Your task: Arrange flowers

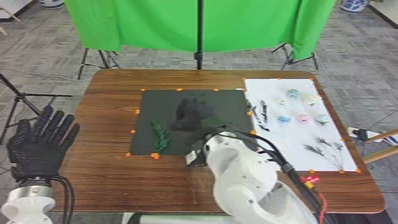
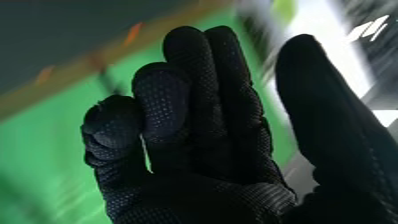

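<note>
Over the dark mat [image 1: 163, 102]: a black shape in the middle, probably the right hand [image 1: 187, 119], hard to tell black on black.
Right hand, right wrist view: fingers [image 2: 216, 90] loosely open, some straight and close together, others a little bent, the thumb [image 2: 311, 90] standing apart.
Behind the right arm [image 1: 249, 175]: the mat's near right corner and part of the white sheet's [image 1: 258, 85] near end are covered.
Flower heads [image 1: 303, 118]: pink, blue and pale, on the sheet's far half.
Sprays [image 1: 329, 149]: thin and dark, at its near end.
Green sprig [image 1: 160, 136]: on the mat's left part.
Desk [image 1: 107, 125]: bare wood runs along the mat's left side to the edge.
Left hand [image 1: 37, 152]: beyond that edge, fingers straight and slightly spread.
</note>
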